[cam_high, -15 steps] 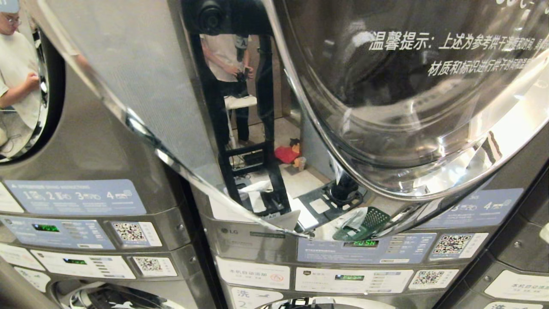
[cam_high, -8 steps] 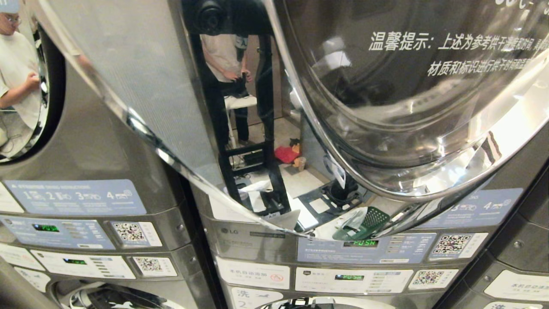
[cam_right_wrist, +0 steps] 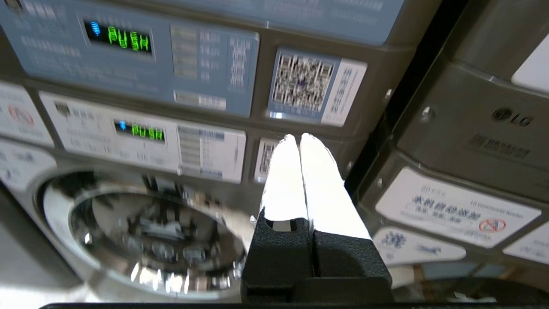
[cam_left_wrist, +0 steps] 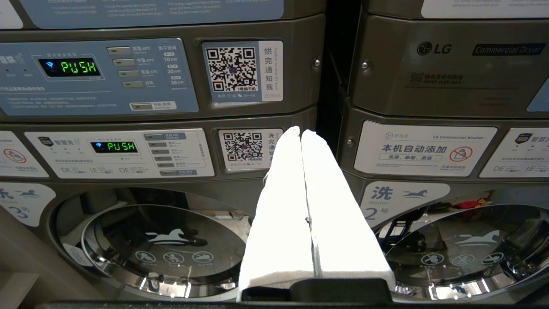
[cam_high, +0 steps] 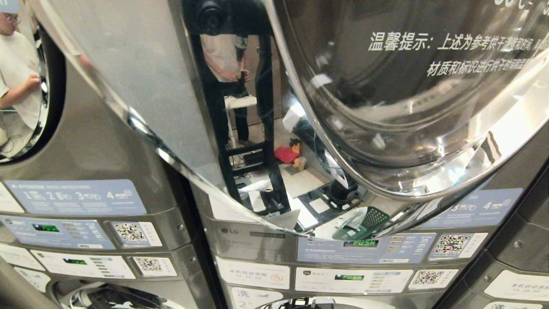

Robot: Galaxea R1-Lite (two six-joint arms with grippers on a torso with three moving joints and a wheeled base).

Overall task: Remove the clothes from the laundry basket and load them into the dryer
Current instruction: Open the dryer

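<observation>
The dryer is the upper LG machine, and its round glass door with a wide chrome rim fills the head view and stands partly open, out from the front. A green laundry basket shows only as a reflection low in that rim. No clothes are in view. Neither arm shows directly in the head view. My left gripper is shut and empty, its white fingers pointing at the gap between two stacked machines. My right gripper is also shut and empty, in front of a washer's control panel.
Control panels reading PUSH sit under the dryers, with round washer doors below them. More machines stand on both sides. A person in a light shirt is mirrored in the left machine's door, and another person in the chrome rim.
The machines and the head view stand still. In the dryer door's reflection a white and dark shape has moved up along the inner rim.
</observation>
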